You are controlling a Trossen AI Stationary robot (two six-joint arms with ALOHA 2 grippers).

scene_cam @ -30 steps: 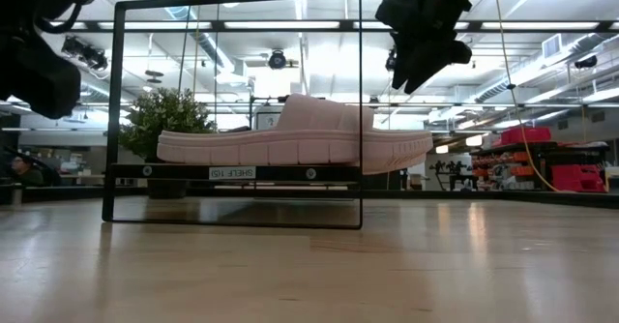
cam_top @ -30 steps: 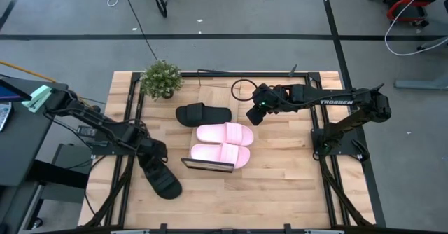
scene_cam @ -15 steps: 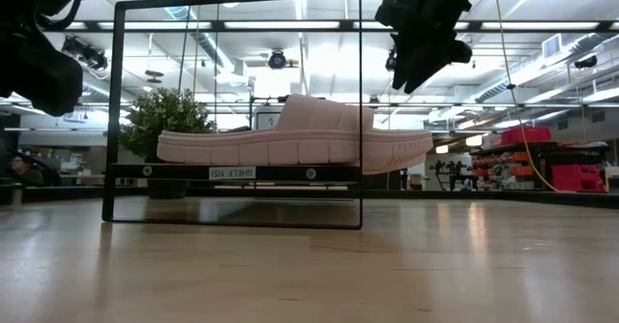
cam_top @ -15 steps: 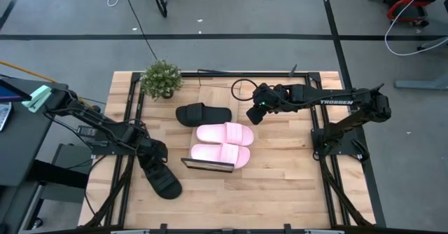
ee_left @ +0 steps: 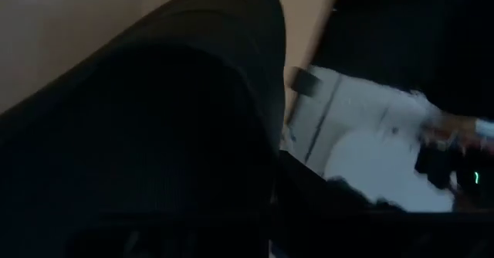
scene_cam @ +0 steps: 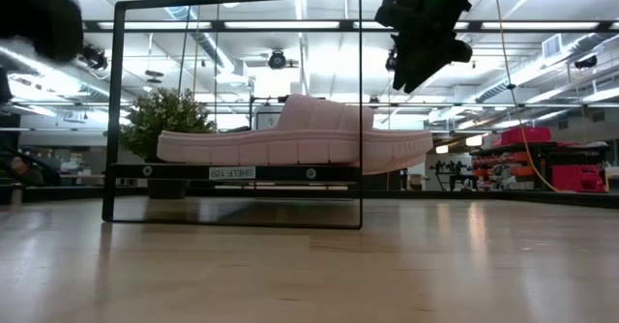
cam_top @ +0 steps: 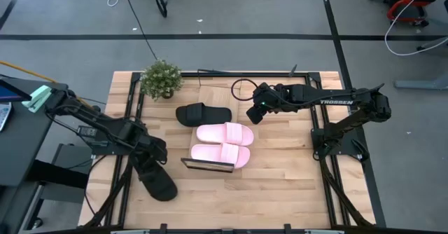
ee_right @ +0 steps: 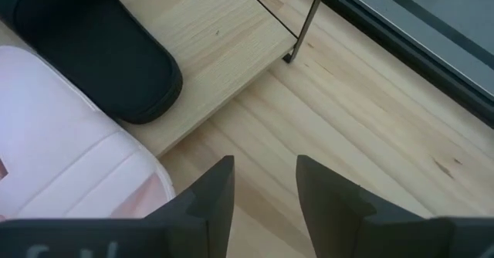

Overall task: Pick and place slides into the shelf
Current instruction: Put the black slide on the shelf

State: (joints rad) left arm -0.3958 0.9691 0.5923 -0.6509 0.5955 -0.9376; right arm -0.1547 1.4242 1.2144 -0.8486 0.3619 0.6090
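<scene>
The shelf [cam_top: 215,96] is a light-wood plank with black wire ends and lies across the middle of the table. Two pale pink slides [cam_top: 224,132] [cam_top: 219,154] and one black slide [cam_top: 202,113] rest sole-down on it. My left gripper [cam_top: 149,155] is at the near left and is shut on the second black slide [cam_top: 159,180], which fills the left wrist view [ee_left: 154,127]. My right gripper [cam_top: 253,115] is open and empty. It hovers beside the shelf's right edge, near the black slide's end [ee_right: 116,65]. My left gripper holds the black slide by its far end [cam_top: 148,163], coming from above. The gripper itself hides the place of contact. The slide reaches from the fingers toward the table's near edge and looks lifted off the table.
A potted plant [cam_top: 161,78] stands at the far left corner. A thin black cable loop [cam_top: 241,88] sticks out from my right arm's wrist. In the low view the shelf's near wire frame [scene_cam: 360,101] stands upright. Bare tabletop [cam_top: 280,178] lies at the near right.
My left gripper has gone up with the black slide, rising toward the top of the low view. The slide has swung a little toward the table's left edge.
</scene>
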